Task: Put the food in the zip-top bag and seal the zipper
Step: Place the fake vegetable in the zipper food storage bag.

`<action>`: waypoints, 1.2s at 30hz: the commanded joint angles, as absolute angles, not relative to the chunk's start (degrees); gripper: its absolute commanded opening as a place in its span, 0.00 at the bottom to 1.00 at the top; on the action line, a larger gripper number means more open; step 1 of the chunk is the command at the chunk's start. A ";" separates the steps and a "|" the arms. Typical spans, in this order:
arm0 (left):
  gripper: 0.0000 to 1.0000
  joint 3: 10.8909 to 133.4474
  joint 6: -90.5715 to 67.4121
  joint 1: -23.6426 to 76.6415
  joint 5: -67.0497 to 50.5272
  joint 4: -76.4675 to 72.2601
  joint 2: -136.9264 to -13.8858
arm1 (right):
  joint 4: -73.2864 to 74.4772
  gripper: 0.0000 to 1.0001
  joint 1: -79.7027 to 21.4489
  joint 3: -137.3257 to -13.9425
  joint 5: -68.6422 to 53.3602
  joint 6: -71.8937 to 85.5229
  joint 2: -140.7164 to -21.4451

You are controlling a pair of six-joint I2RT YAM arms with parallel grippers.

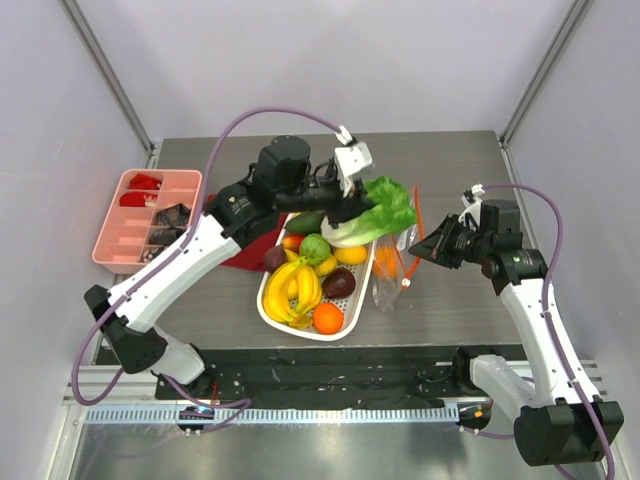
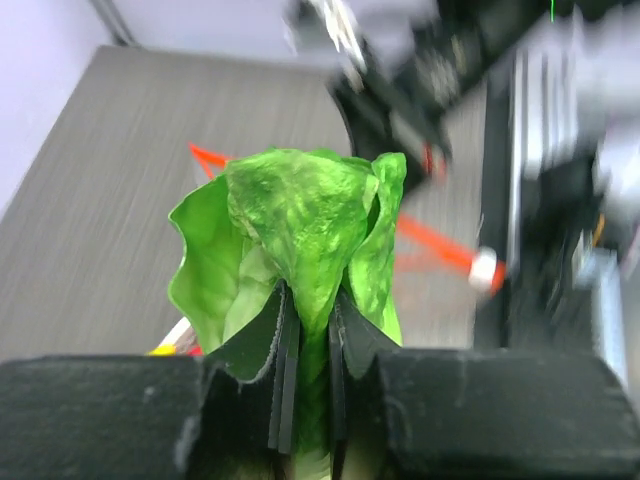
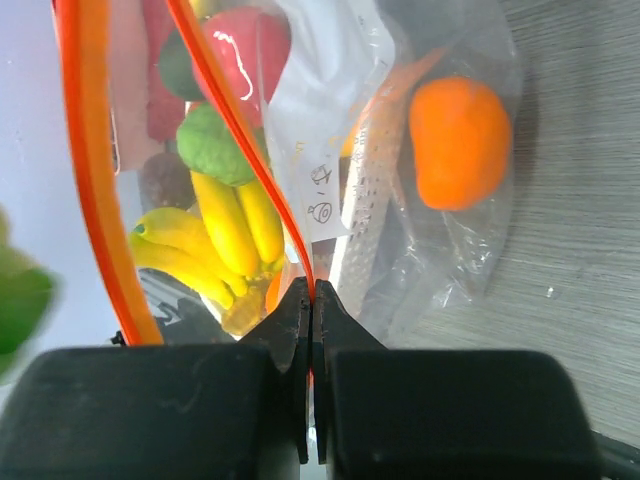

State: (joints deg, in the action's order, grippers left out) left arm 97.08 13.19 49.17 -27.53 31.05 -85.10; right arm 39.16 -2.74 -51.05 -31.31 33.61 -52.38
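Above the far end of the white basket (image 1: 263, 300), the left gripper (image 1: 347, 207) is squeezed onto the pale-green cabbage (image 1: 385, 208), just left of the zip-top bag (image 1: 388, 285) with an orange fruit (image 3: 455, 140) inside, and the right gripper (image 1: 418, 247) is pinching the bag's zipper (image 3: 232, 115), mouth gaping.

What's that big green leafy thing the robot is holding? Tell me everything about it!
It is a toy cabbage, bright green and wrinkly at the top, pale whitish at its base, with a plastic-looking shine. The left gripper is shut on its lower leaves, and the leafy end points away from the wrist. Seen from above, it hangs between the far end of the basket and the bag. Only the gripper seems to touch it.
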 commanded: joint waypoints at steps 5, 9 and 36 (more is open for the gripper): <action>0.00 88.51 -37.68 50.09 -9.08 -19.84 -86.83 | 35.86 0.01 -2.46 -52.38 -27.95 35.33 -50.36; 0.00 88.86 -40.60 52.99 -1.25 -26.53 -91.40 | 35.86 0.01 -2.46 -52.91 -27.51 36.38 -50.36; 0.00 70.92 -12.39 61.17 15.65 -25.85 -86.39 | 34.63 0.01 -1.67 -52.83 -29.70 41.57 -50.19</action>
State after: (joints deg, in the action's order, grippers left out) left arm 68.51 -18.24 60.49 15.64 -25.17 -89.21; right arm 38.37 -2.00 -52.07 -28.67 39.88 -51.24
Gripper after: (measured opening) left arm 0.145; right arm 0.022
